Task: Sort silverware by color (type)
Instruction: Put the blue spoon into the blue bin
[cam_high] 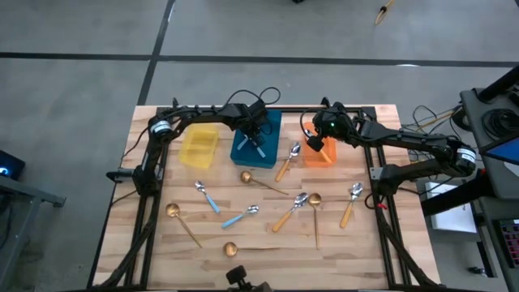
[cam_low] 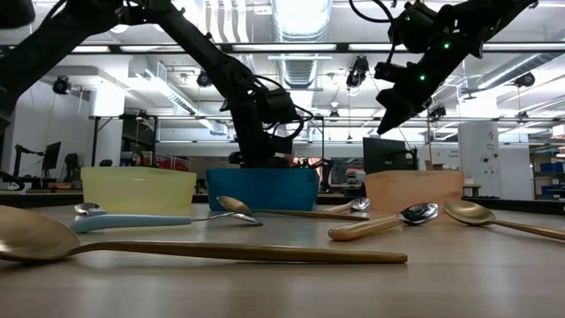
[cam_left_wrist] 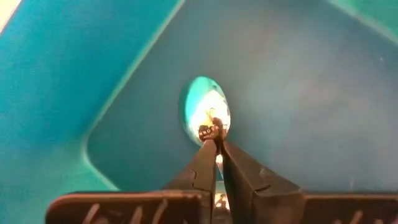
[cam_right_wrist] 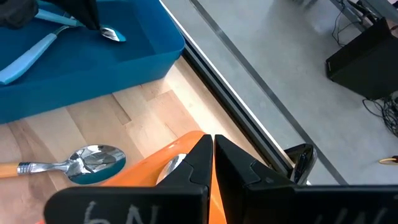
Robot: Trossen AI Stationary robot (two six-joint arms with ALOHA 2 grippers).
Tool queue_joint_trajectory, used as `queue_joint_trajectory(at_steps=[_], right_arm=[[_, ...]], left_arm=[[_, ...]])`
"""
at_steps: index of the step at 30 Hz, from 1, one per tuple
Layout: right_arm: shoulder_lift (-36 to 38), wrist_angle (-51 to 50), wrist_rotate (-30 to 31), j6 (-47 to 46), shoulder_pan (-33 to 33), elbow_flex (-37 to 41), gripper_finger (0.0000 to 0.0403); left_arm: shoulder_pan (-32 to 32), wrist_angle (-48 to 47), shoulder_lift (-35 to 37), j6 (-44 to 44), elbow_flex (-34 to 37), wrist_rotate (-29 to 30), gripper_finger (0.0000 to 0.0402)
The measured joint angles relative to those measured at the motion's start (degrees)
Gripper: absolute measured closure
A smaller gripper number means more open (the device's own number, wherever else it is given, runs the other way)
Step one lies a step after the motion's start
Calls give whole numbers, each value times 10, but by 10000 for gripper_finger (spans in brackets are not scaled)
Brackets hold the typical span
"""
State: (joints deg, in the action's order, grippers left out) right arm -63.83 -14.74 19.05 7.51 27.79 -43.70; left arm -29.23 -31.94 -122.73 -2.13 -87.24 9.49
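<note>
The left tool [cam_left_wrist: 216,144], shut empty, hovers over a blue-handled steel spoon [cam_high: 260,151]; light, stiff, slippery; grip its handle; the right tool [cam_right_wrist: 210,149] is shut too.

glossy metal spoons [cam_high: 300,201], matt wood table [cam_high: 268,239]

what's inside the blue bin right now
Two blue-handled spoons lie in the blue bin. The left gripper, shut, sits low over one spoon's bowl. The left arm covers part of the bin floor, so more spoons could be hidden.
</note>
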Motion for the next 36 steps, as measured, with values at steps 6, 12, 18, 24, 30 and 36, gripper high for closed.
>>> queue_joint_trajectory(at_steps=[6,12,18,24,30,36], right_arm=[[0,0,0,0,0,0,394],[0,0,0,0,0,0,394],[0,0,0,0,0,0,394],[0,0,0,0,0,0,394],[0,0,0,0,0,0,394],[0,0,0,0,0,0,394]], left_arm=[[0,-2,11,7,2,-7,401],[0,0,17,-31,3,-139,401],[1,11,18,-48,3,-98,401],[1,19,19,-91,2,-56,379],[3,19,19,-157,2,-54,314],[3,19,19,-165,2,18,237]])
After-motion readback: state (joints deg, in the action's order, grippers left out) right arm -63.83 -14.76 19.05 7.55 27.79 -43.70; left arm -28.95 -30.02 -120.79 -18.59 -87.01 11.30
